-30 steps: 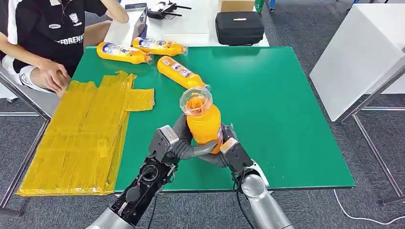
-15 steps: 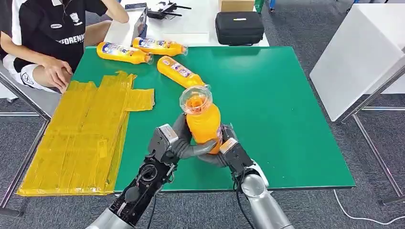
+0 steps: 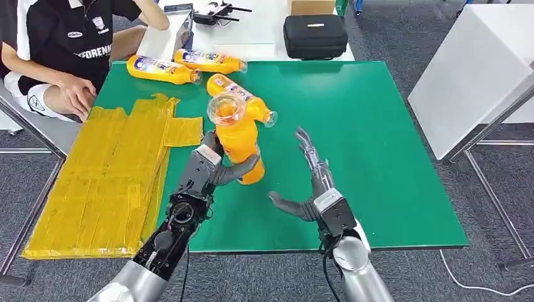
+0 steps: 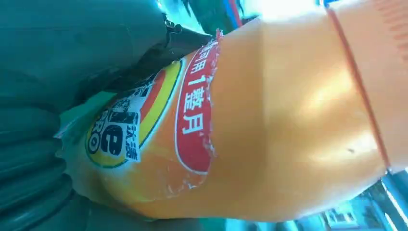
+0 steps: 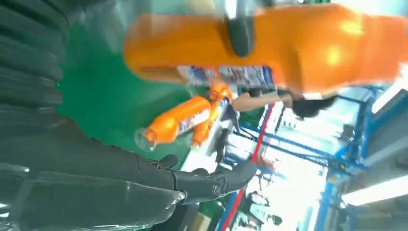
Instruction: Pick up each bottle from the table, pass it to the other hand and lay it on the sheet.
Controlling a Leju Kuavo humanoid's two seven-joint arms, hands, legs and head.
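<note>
My left hand [image 3: 217, 168] grips an orange juice bottle [image 3: 235, 137] upright above the green table [image 3: 365, 126], clear cap toward the camera. In the left wrist view the held bottle [image 4: 250, 130] shows its red and yellow label close up. My right hand [image 3: 310, 182] is open to the right of the bottle, fingers spread, apart from it. The right wrist view shows its fingers [image 5: 211, 183] stretched out and the held bottle [image 5: 288, 43] ahead. Three more bottles lie at the far left of the table [image 3: 162, 69] [image 3: 210, 60] [image 3: 252, 100]. The yellow sheet [image 3: 107, 176] covers the table's left side.
A person in a black shirt [image 3: 63, 50] sits at the far left corner with a hand [image 3: 77, 95] near the sheet. A black case [image 3: 315, 36] lies on the white table beyond. A white board [image 3: 478, 69] leans at the right.
My right hand has let go of the bottle and spread open. My left hand has carried the bottle left and away from me, toward the sheet.
</note>
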